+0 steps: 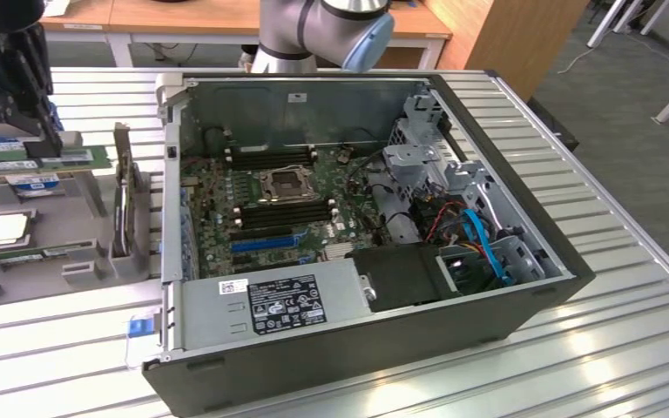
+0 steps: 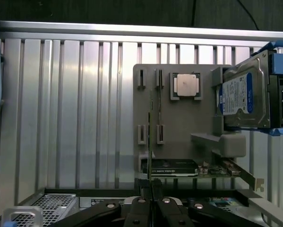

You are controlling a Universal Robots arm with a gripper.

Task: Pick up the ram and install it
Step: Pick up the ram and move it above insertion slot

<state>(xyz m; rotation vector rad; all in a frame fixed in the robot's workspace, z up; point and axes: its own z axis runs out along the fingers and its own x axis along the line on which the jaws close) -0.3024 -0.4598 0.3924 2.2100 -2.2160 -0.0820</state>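
The ram (image 1: 73,158) is being pinched by the gripper (image 1: 46,144) at the exterior view's far left. It is well apart from the open computer case (image 1: 369,348), which is being carried by the slatted surface (image 1: 625,348). The gripper's fingers are being pressed together on the stick's upper edge, and the stick is being held level and lengthwise over the grey tray (image 1: 79,261).

In the wrist view the ram (image 2: 150,142) is being shown edge-on, as a thin line running out from between the tips of the gripper (image 2: 150,194), so its chips and label are being hidden there. Beyond it, the tray (image 2: 179,127) is being seen from above. A second stick (image 2: 159,104) is being kept in the tray's slots just beside that line, with a square processor chip (image 2: 186,85) next to it, a hard drive (image 2: 245,94) further along and a graphics card (image 2: 174,168) on the side nearest the gripper.

In the exterior view the ram's left end is being cut off by the picture's edge, and the hard drive (image 1: 32,181) is being partly covered by the ram. The second stick (image 1: 32,252) is being made out only as a pale green strip near the processor chip (image 1: 6,228). The arm (image 1: 323,26) is being cut off at the far edge. The dark memory slots (image 1: 282,213) on the motherboard (image 1: 212,209) are being left empty.
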